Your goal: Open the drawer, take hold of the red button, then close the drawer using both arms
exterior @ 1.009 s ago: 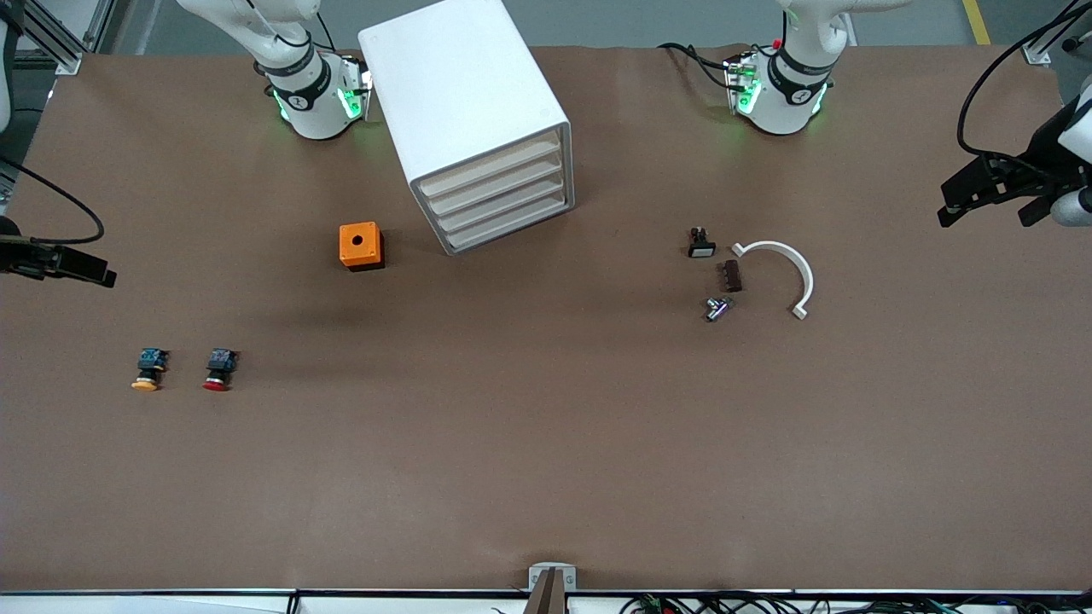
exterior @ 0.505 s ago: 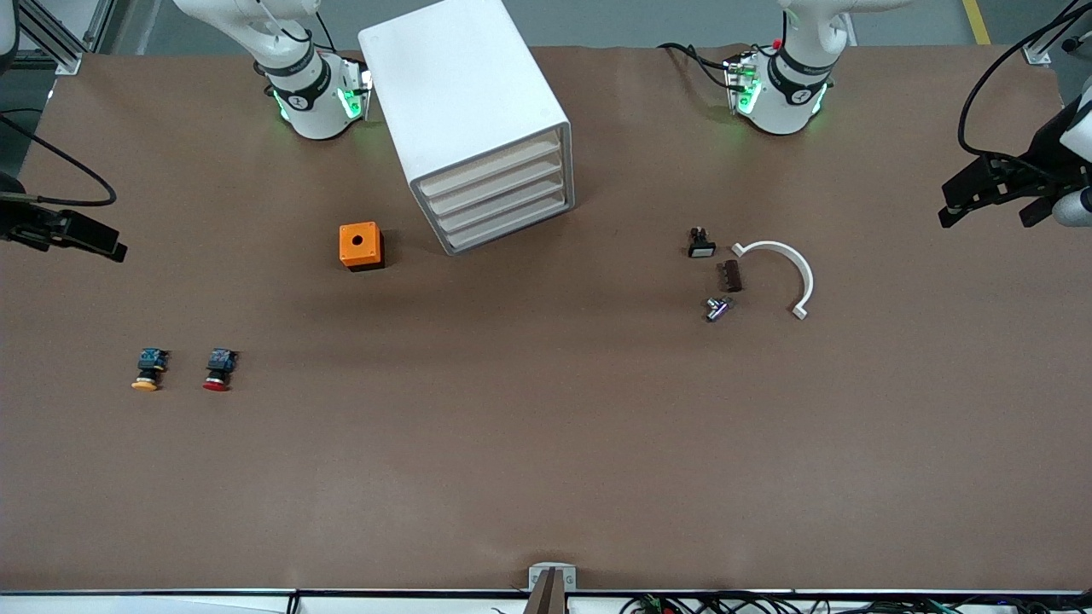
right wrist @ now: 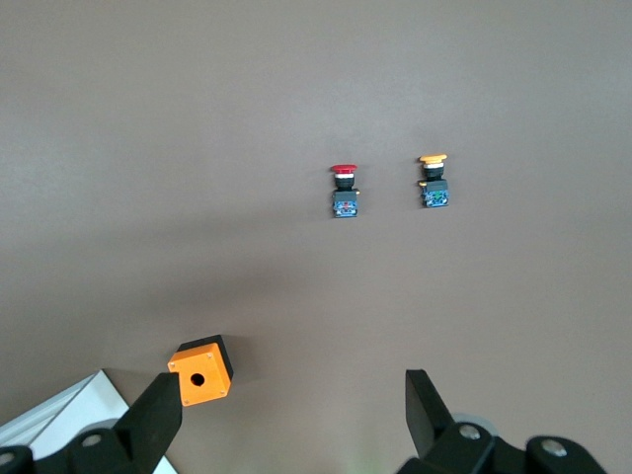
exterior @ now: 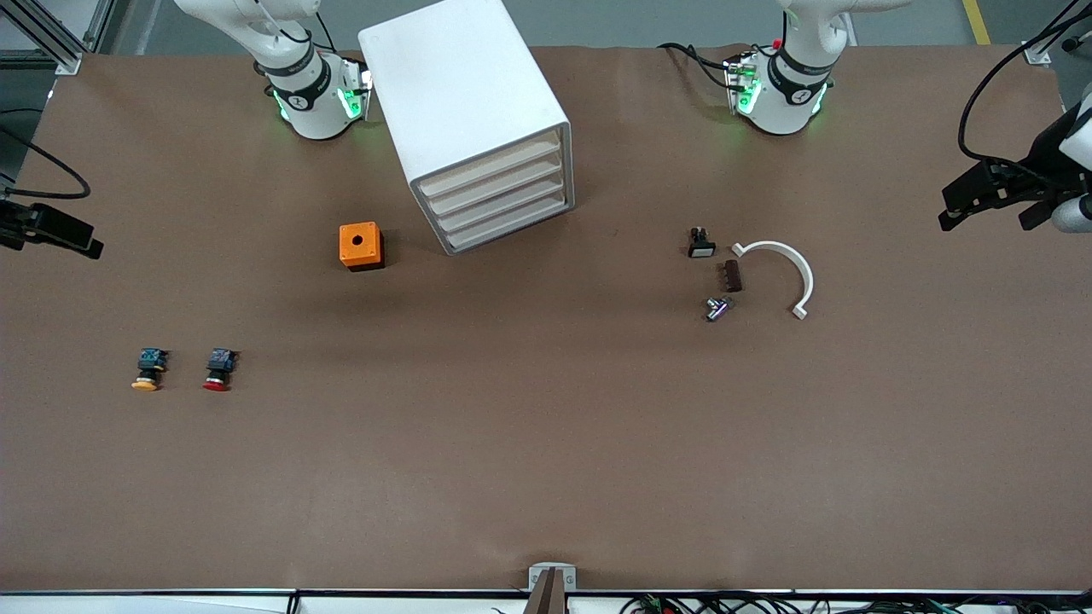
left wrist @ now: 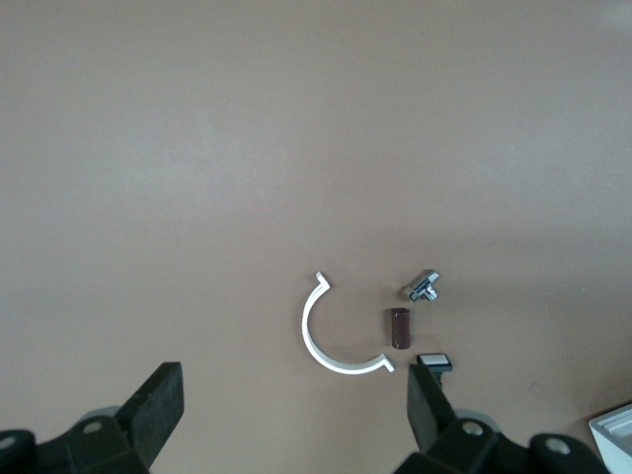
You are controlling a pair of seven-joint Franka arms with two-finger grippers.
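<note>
The red-capped button [exterior: 218, 370] lies on its side on the brown table, toward the right arm's end; it also shows in the right wrist view [right wrist: 344, 191]. The white drawer cabinet [exterior: 478, 128] stands between the arms' bases with all its drawers shut. My right gripper [exterior: 51, 230] hangs open and empty in the air at the right arm's end of the table, well apart from the button; its fingers [right wrist: 158, 415] frame bare table [right wrist: 293, 405]. My left gripper [exterior: 990, 209] hangs open and empty over the left arm's end [left wrist: 294, 405].
A like button with an orange-yellow cap [exterior: 147, 370] lies beside the red one. An orange cube with a hole [exterior: 361, 246] sits beside the cabinet. A white arc [exterior: 785, 269], a small black switch [exterior: 701, 244], a brown block [exterior: 732, 275] and a metal piece [exterior: 717, 308] lie toward the left arm's end.
My right gripper has moved toward the arms' base side of the table. My left gripper has not moved. Nothing on the table has moved.
</note>
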